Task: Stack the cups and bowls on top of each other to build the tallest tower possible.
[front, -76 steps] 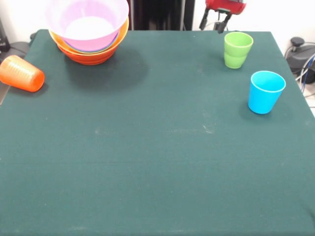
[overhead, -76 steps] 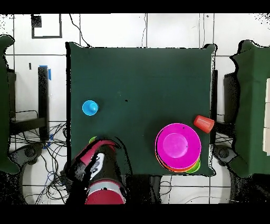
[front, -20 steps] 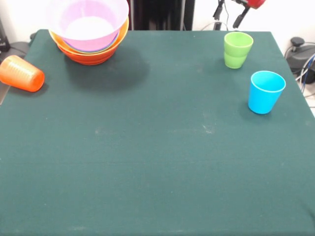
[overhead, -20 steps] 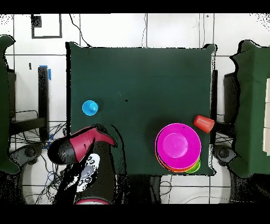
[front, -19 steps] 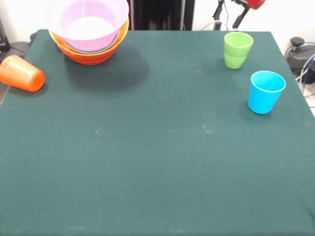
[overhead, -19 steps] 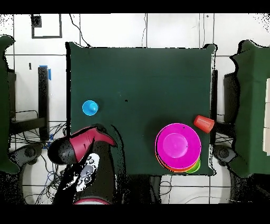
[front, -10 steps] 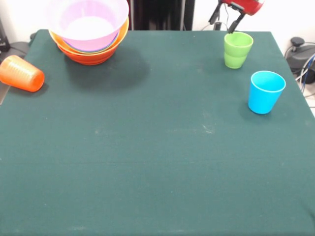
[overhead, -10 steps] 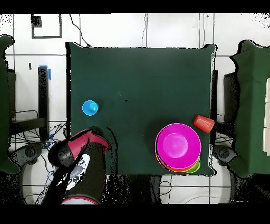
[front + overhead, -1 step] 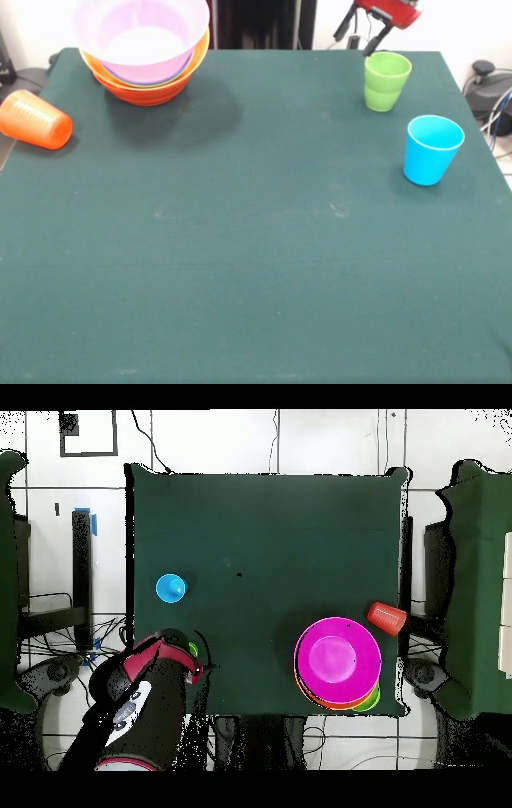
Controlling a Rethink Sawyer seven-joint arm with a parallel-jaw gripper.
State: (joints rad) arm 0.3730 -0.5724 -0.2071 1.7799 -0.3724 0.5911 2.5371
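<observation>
The lime green cup (image 9: 387, 80) stands upright at the far right of the table, and the light blue cup (image 9: 432, 150) stands upright a little nearer. The orange cup (image 9: 34, 120) lies on its side at the left edge. The tower (image 9: 144, 50) is a nest of bowls with the large pink bowl (image 9: 142, 28) on top of orange ones. My gripper (image 9: 360, 32) hangs open just above and behind the green cup, one fingertip (image 9: 373, 45) close to its far rim. Overhead, the arm (image 9: 150, 672) covers most of the green cup (image 9: 192, 650); the blue cup (image 9: 170, 588), orange cup (image 9: 386, 618) and tower (image 9: 337, 659) show.
The dark green table (image 9: 256, 240) ends close to the orange cup on the left. Cables and a black fixture (image 9: 485, 86) sit just past the right edge, beside the two upright cups.
The gripper has risen slightly and shifted right in the front view, coming closer to the green cup's far rim. The cups and bowls have not moved.
</observation>
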